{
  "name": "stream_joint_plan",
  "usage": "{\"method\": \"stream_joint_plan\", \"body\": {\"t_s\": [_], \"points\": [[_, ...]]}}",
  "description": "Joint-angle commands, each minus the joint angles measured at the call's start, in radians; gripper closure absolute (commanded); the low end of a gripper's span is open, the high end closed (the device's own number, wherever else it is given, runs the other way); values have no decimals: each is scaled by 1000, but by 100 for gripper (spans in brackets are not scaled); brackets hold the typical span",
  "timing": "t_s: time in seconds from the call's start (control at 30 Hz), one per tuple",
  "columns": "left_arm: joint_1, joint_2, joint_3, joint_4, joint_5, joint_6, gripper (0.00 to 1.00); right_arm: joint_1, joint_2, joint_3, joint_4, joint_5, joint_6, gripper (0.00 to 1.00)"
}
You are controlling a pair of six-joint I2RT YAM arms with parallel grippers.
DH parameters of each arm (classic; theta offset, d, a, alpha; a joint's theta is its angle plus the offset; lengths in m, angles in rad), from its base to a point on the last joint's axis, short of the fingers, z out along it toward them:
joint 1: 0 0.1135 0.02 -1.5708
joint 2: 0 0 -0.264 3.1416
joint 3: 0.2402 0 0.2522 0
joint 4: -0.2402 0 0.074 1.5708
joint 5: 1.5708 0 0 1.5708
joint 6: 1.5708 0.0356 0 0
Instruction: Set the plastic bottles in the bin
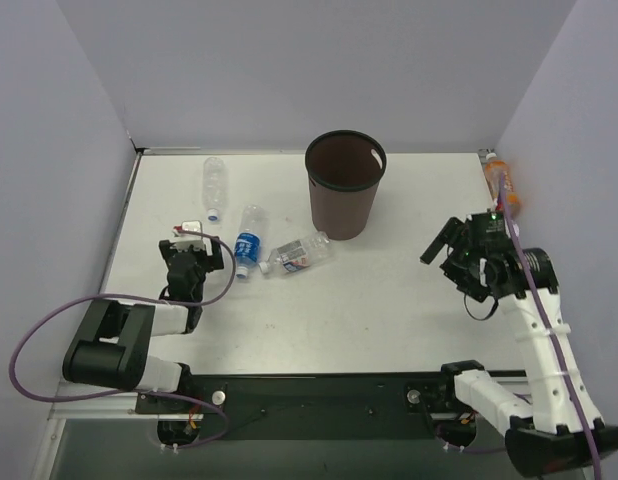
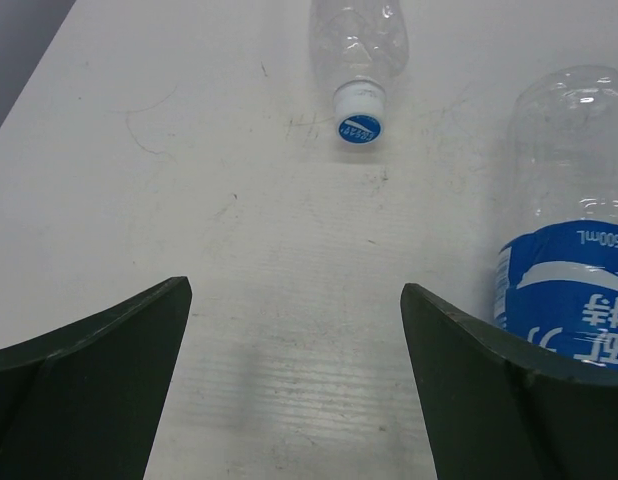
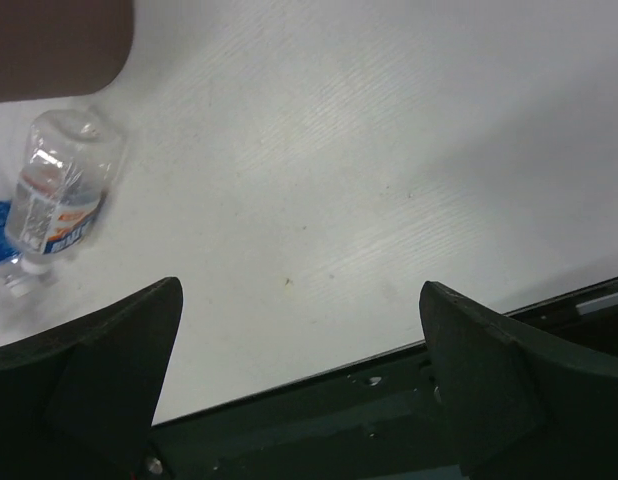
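We see left claw (image 2: 294, 290) spread wide, empty, low over surface (image 2: 189, 150). Unlabelled bottle (image 2: 357, 40) lies ahead, cap toward us, long axis along our approach. Blue-label bottle (image 2: 574, 200) sits just beside right finger. Right claw (image 3: 299, 290) is spread, empty, farther off. Bin (image 1: 345, 185) stands upright beyond.

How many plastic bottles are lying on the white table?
4. A clear unlabelled bottle lies far left; a blue-labelled clear bottle and a white-red-blue labelled one lie left of the tall dark brown bin; an orange bottle lies by the right wall. None seems hidden.
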Motion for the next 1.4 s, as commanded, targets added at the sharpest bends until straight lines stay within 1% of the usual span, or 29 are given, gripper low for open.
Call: {"method": "stream_joint_plan", "body": {"t_s": [0.0, 0.03, 0.07, 0.1, 0.2, 0.23, 0.27, 0.3, 0.33, 0.37, 0.43, 0.47, 0.53, 0.57, 0.63, 0.67, 0.7, 0.73, 0.8, 0.83, 0.87, 0.93, 1.03, 1.13, 1.2, 1.23, 1.27, 1.37], "points": [[-34, -158, 172, -326, -2, -33, 3, -12, 188, 96, 61, 185, -113, 0], [-34, -179, 197, -406, -11, -67, 2, -17, 225, 109, 69, 206, -115, 0], [-33, -199, 224, -541, -9, -101, 3, -26, 301, 126, 92, 211, -112, 0], [-33, -238, 249, -586, -6, -151, 3, -46, 342, 150, 109, 208, -115, 0], [-37, -318, 269, -727, 47, -207, 3, -87, 492, 198, 164, 197, -86, 0], [-39, -329, 304, -773, 61, -225, 2, -99, 529, 230, 173, 194, -72, 0], [-39, -340, 329, -904, 91, -247, 3, -119, 591, 248, 188, 189, -60, 0], [-39, -340, 359, -972, 108, -294, 3, -144, 619, 267, 207, 185, -59, 0], [-39, -340, 402, -1035, 127, -308, 3, -147, 642, 288, 230, 188, -73, 0], [-39, -335, 427, -1156, 150, -314, 3, -149, 687, 305, 256, 217, -73, 0], [-48, -334, 456, -1238, 265, -293, 3, -188, 734, 331, 297, 222, -72, 0], [-57, -344, 478, -1296, 295, -281, 3, -190, 794, 389, 306, 244, -73, 0], [-94, -366, 496, -1370, 306, -293, 3, -190, 862, 463, 304, 260, -88, 0], [-106, -396, 501, -1381, 332, -294, 3, -190, 926, 532, 299, 272, -114, 0], [-128, -429, 496, -1402, 400, -299, 3, -195, 984, 601, 293, 309, -160, 0], [-131, -453, 493, -1409, 438, -288, 3, -199, 1032, 661, 290, 321, -217, 0], [-133, -463, 496, -1425, 449, -293, 3, -202, 1052, 684, 288, 349, -248, 0], [-133, -469, 504, -1482, 496, -287, 3, -210, 1070, 704, 288, 361, -278, 0], [-154, -473, 534, -1517, 494, -261, 3, -233, 1117, 762, 290, 389, -358, 0], [-189, -470, 548, -1550, 421, -270, 3, -244, 1133, 779, 290, 409, -381, 0], [-200, -469, 556, -1554, 412, -265, 3, -266, 1159, 793, 290, 410, -398, 0], [-203, -461, 571, -1535, 446, -233, 2, -291, 1184, 819, 291, 394, -400, 0], [-208, -414, 606, -1492, 530, -163, 3, -333, 1204, 805, 302, 341, -342, 1], [-244, -326, 671, -1458, 503, -85, 3, -336, 1203, 782, 340, 323, -337, 1], [-274, -239, 709, -1452, 492, 6, 3, -337, 1216, 788, 348, 334, -348, 1], [-283, -204, 738, -1468, 486, 24, 3, -345, 1221, 795, 348, 335, -360, 1], [-294, -135, 793, -1482, 474, 85, 3, -349, 1227, 801, 348, 337, -366, 1], [-346, -18, 890, -1521, 402, 158, 3, -365, 1239, 814, 348, 347, -395, 1]]}}
